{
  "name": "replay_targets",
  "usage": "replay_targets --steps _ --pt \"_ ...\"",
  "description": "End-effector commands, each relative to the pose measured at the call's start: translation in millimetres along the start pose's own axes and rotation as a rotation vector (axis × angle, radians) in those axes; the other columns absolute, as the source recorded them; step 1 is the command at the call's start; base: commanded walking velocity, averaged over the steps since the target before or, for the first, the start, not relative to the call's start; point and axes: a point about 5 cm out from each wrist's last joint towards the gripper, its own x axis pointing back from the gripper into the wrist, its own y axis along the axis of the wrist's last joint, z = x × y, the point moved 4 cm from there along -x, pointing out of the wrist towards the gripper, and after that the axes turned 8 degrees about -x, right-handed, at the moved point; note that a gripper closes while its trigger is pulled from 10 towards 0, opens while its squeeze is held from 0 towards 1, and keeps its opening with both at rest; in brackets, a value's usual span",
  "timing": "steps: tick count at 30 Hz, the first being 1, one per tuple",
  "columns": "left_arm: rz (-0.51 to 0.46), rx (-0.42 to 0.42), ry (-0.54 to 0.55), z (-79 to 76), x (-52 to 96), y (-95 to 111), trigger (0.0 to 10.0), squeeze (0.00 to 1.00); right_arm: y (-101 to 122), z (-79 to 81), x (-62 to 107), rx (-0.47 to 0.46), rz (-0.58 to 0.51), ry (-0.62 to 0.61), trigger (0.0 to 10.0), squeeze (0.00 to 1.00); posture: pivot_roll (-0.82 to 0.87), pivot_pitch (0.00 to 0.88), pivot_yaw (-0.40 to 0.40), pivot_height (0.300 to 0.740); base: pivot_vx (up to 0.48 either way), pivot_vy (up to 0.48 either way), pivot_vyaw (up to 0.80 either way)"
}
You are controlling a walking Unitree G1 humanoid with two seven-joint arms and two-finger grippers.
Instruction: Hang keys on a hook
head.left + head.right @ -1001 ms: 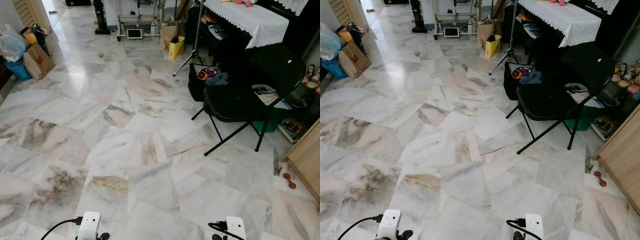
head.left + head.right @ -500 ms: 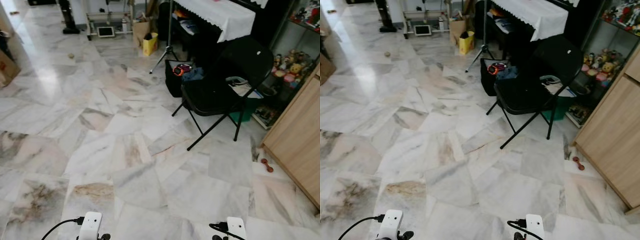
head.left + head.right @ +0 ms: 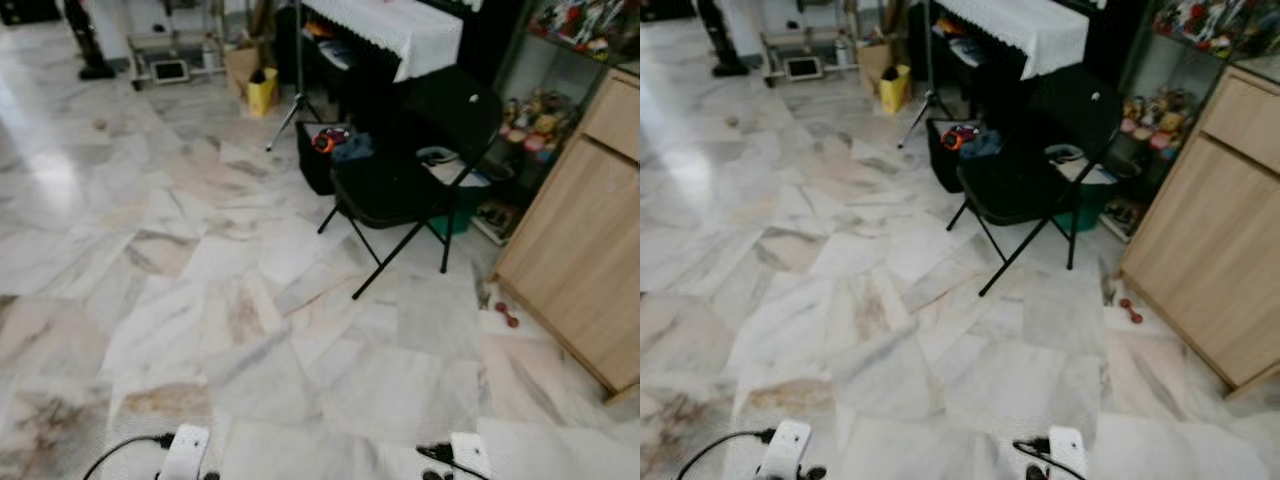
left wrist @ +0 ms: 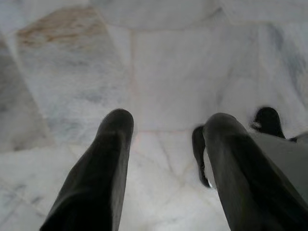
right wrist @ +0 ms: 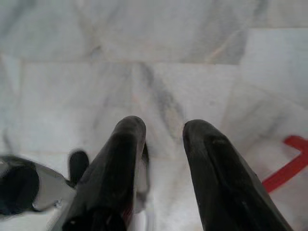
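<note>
Two black fingers of the left gripper (image 4: 166, 130) hang wide apart over the white marble floor (image 3: 200, 280), holding nothing. The right gripper (image 5: 163, 130) points down too, fingers slightly apart; something silvery sits beside one finger, too blurred to name. Ahead stand a black folding chair (image 3: 410, 180), a light wooden cabinet (image 3: 585, 230), and a white-clothed worktop (image 3: 385, 30).

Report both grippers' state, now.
Left gripper: open, holding nothing, above the marble floor.
Right gripper: open, holding nothing.
</note>
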Motion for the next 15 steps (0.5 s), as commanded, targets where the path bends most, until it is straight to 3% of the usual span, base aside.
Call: replay_targets --steps 1,11,15 --pt "-0.028 -0.006 -0.016 -6.7 -2.1 10.9 10.0 0.0 -2.7 -10.1 2.4 -0.001 0.008 -0.023 10.0 0.0 0.05 0.0 -0.047 0.74 0.0 0.0 -0.77" --pt "-0.03 -0.008 -0.022 -9.2 -2.1 10.9 10.0 0.0 -4.0 -14.3 3.6 0.007 0.012 -0.026 10.0 0.0 0.05 0.0 -0.049 0.74 0.0 0.0 -0.77" --pt "-0.035 -0.009 -0.022 -9.4 -2.2 11.6 10.0 0.0 -4.8 -6.1 1.6 0.011 0.014 -0.017 10.0 0.0 0.05 0.0 -0.05 0.74 0.0 0.0 -0.77"
